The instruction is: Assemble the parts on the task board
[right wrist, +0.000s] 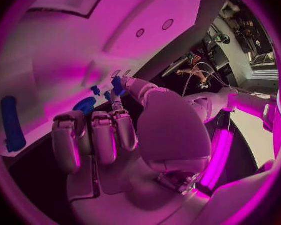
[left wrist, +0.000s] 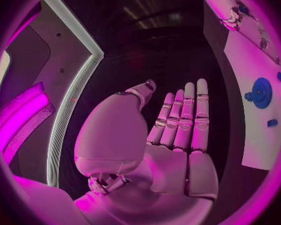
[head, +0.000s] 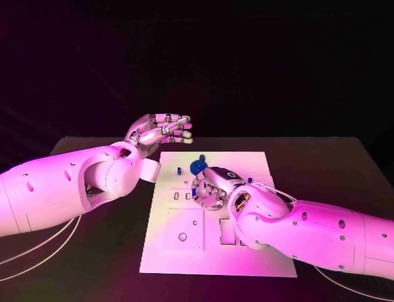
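Two silver hands are showing over the black table [head: 342,157], and we're seeing the flat white task board [head: 251,251] lying in the middle with rectangular cut-outs and small holes. One round blue gear-shaped part [head: 198,167] is sitting near the board's far end. We're looking at the right hand [head: 217,187] hovering over the board's middle, fingers curled, pinching a small blue part [right wrist: 118,85] between thumb and finger. Left hand [head: 161,130] is hanging off the board's far left corner, fingers apart, holding nothing
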`<state>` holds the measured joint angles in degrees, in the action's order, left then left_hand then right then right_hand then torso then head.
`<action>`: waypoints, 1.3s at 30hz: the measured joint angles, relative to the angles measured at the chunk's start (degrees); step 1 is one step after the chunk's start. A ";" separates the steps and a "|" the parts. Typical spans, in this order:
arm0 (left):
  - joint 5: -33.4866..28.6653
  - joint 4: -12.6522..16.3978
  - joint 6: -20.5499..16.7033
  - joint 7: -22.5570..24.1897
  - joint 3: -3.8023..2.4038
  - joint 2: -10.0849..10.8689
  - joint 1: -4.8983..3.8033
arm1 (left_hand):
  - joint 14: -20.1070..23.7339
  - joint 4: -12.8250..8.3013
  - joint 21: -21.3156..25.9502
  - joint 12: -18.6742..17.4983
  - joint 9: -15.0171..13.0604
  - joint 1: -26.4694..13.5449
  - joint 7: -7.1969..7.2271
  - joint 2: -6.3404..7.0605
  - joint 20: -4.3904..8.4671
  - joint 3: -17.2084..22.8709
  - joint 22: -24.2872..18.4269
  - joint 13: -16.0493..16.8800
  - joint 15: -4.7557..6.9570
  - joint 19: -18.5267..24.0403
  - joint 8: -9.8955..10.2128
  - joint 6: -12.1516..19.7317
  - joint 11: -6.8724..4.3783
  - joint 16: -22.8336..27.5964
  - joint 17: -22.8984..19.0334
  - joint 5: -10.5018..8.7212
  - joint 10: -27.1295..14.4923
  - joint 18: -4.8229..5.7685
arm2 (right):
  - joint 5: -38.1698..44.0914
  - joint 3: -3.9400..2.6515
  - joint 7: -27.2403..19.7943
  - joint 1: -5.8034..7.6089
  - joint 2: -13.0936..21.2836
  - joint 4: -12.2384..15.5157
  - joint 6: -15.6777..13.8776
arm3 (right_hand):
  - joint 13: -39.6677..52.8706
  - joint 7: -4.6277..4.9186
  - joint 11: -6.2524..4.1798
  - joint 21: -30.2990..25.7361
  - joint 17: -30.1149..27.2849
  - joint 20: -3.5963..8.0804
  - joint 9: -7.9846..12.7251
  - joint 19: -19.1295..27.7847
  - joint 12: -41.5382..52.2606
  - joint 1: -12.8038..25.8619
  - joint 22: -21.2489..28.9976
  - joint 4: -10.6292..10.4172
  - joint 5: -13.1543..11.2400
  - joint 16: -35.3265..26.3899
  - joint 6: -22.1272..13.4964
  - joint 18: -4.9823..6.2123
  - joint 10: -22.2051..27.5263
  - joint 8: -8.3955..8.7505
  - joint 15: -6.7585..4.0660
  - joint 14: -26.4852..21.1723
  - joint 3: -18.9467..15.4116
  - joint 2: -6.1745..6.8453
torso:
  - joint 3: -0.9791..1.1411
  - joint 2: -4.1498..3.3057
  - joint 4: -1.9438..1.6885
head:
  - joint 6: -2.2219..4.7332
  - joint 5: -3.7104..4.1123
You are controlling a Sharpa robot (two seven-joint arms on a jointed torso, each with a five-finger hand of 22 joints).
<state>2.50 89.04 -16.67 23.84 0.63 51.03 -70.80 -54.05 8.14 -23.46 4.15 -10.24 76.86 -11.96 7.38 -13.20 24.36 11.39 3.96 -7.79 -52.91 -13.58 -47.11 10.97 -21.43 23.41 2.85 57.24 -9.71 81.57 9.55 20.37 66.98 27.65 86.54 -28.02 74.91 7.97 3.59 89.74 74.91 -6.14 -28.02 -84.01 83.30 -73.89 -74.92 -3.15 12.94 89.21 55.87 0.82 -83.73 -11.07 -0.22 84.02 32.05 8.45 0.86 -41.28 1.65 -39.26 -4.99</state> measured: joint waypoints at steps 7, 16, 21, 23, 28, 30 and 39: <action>0.00 0.03 0.04 -0.07 0.00 -0.14 0.00 | 0.00 0.00 0.00 0.00 -0.05 0.00 0.00 0.00 0.00 0.00 0.00 0.00 0.00 0.00 0.00 0.00 0.00 0.00 0.00 0.00 0.00 0.00 | 1.00 0.12 0.20 -0.63 -1.12 -0.62 0.17 | 0.00 -0.01 0.00 0.00 0.00 0.00 0.00 0.00 0.00 0.00 0.01 0.00 0.27 0.00 -0.01 0.00 0.00 -0.26 0.00 0.00 0.00 0.01 | -0.01 -0.02 -0.01 | -0.34 -0.21; 0.00 0.07 0.07 -0.12 0.01 -0.12 -0.03 | 0.00 0.00 0.00 0.00 -0.04 0.00 0.00 0.00 0.00 0.00 -0.01 -0.01 0.00 0.00 0.00 0.00 0.00 0.00 -0.01 0.00 0.00 0.00 | 1.92 0.17 0.64 -0.84 -1.58 -1.44 0.60 | 0.00 -0.10 0.00 0.00 0.00 0.21 -0.44 0.21 0.00 0.53 0.01 0.15 0.29 0.00 0.07 0.00 0.00 -0.27 0.00 0.00 -0.17 0.54 | -0.03 0.03 0.03 | -0.57 -0.17; 0.00 0.08 0.09 -0.13 0.01 -0.10 -0.01 | 0.00 0.00 0.00 0.00 -0.04 0.00 0.00 0.00 0.00 0.00 -0.01 -0.01 0.00 0.00 0.00 0.00 0.00 0.00 -0.01 0.00 0.00 0.00 | 2.17 0.22 0.83 -0.98 -1.80 -1.65 0.78 | 0.00 -0.13 0.00 0.00 0.00 0.21 -0.61 0.21 0.00 0.53 0.01 0.15 0.28 0.00 0.10 0.00 0.00 -0.26 0.00 0.00 -0.17 0.54 | 0.00 0.04 0.05 | -0.61 -0.17; 0.00 0.08 0.10 -0.13 0.00 -0.09 -0.01 | 0.00 0.00 0.00 0.00 -0.04 0.00 0.00 0.00 0.00 0.00 -0.01 -0.01 0.00 0.00 0.00 0.00 0.00 0.00 -0.01 0.00 0.00 0.00 | 2.26 0.22 0.90 -1.00 -1.84 -1.76 0.83 | 0.00 -0.13 0.00 0.00 -0.01 0.21 -0.61 0.21 -0.01 0.53 0.01 0.15 0.28 0.00 0.10 0.00 0.00 -0.25 0.00 0.00 -0.17 0.54 | 0.01 0.05 0.05 | -0.62 -0.15; 0.00 0.08 0.12 -0.15 0.00 -0.03 -0.01 | 0.00 0.00 0.00 0.00 -0.03 0.00 0.00 0.00 0.00 0.00 -0.02 -0.02 0.00 0.00 0.00 0.00 0.00 0.00 -0.01 0.00 0.00 0.00 | 2.61 0.24 1.16 -1.06 -1.91 -2.11 0.91 | 0.04 -0.14 0.00 0.00 0.01 0.21 -0.63 0.21 -0.23 0.96 0.02 0.15 0.28 0.00 0.10 0.00 0.00 -0.25 0.00 0.00 -0.17 0.96 | 0.01 0.06 0.04 | -0.62 -0.12; 0.00 0.08 0.12 -0.15 0.00 -0.02 -0.01 | 0.00 0.00 0.00 0.00 -0.03 0.00 0.00 0.00 0.00 0.00 -0.02 -0.02 0.00 0.00 0.00 0.00 0.00 0.00 -0.02 0.00 0.00 0.00 | 2.74 0.24 1.24 -1.06 -1.93 -2.21 0.91 | 0.04 -0.14 0.00 -0.24 0.04 0.21 -0.67 0.21 -0.23 1.21 0.02 0.31 0.28 0.00 0.10 0.00 0.00 -0.25 0.00 0.00 -0.33 1.21 | 0.01 0.06 0.04 | -0.60 -0.11; 0.00 0.08 0.16 -0.19 0.00 0.04 -0.01 | 0.00 0.00 -0.40 0.00 -0.10 0.00 0.00 0.00 0.00 0.00 0.13 -0.02 0.00 0.00 0.00 0.00 0.00 -0.23 0.21 0.00 0.00 0.00 | 3.38 0.21 1.40 -1.13 -2.10 -2.53 0.87 | 0.04 0.03 -0.30 -0.24 0.04 0.20 -0.67 0.21 -0.82 1.66 0.02 0.40 0.04 0.00 -0.06 0.00 0.31 -0.26 0.00 0.00 -0.43 1.67 | 0.03 0.06 0.04 | -0.52 0.01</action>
<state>2.50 89.12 -16.51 23.65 0.63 51.06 -70.82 -54.05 8.14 -23.86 4.15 -10.34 76.86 -11.96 7.38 -13.20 24.36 11.53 3.94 -7.79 -52.92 -13.58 -47.11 10.97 -21.67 23.62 2.85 57.24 -9.71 84.95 9.76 21.77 65.86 25.56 84.01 -27.15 74.95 8.00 3.29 89.51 74.95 -5.94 -28.69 -83.80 82.48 -72.23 -74.90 -2.75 12.98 89.20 55.80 0.82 -83.42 -11.32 -0.22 84.02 31.62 10.12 0.88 -41.22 1.70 -39.78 -4.99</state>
